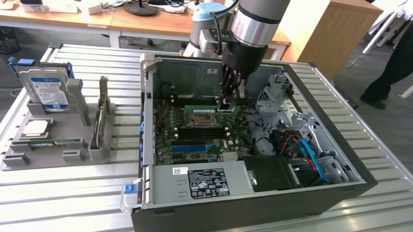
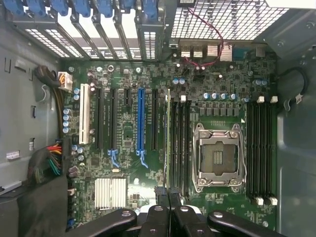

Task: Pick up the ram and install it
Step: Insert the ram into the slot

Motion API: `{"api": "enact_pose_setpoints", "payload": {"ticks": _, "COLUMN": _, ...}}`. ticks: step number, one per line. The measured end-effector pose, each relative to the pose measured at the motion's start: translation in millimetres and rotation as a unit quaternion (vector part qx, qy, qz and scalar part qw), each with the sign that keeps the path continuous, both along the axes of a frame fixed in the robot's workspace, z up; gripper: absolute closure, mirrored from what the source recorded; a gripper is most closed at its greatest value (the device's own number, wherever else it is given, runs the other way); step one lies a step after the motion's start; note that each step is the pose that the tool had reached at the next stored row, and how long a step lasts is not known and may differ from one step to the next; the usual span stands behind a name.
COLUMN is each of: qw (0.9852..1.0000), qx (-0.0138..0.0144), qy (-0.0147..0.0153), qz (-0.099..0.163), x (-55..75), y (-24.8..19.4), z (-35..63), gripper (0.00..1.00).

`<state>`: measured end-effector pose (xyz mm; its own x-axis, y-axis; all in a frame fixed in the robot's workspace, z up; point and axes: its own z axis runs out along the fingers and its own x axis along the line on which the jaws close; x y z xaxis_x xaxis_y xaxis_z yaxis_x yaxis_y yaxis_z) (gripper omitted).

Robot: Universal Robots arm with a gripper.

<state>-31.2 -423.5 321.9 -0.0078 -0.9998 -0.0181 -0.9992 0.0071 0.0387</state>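
Inside the open computer case, down at the motherboard, I have the gripper pinched narrow on the ram. The ram stands on edge along the memory slot just beside the processor socket. I judge that edge-down hold keeps its contacts lined up with the slot. The hard drive sits apart in the tray.

Bright, even room light, pale glare streaks on the slatted metal table. Inside the computer case it's shaded, motherboard dimmer. Wrist view: vent grille blown out white, lower corners dark.
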Motion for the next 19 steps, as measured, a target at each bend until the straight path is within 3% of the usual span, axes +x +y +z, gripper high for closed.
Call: {"api": "enact_pose_setpoints", "payload": {"ticks": 19, "qw": 1.0, "qx": 0.0, "qy": 0.0, "qz": 0.0, "x": 0.0, "y": 0.0, "z": -16.4, "gripper": 0.88}}
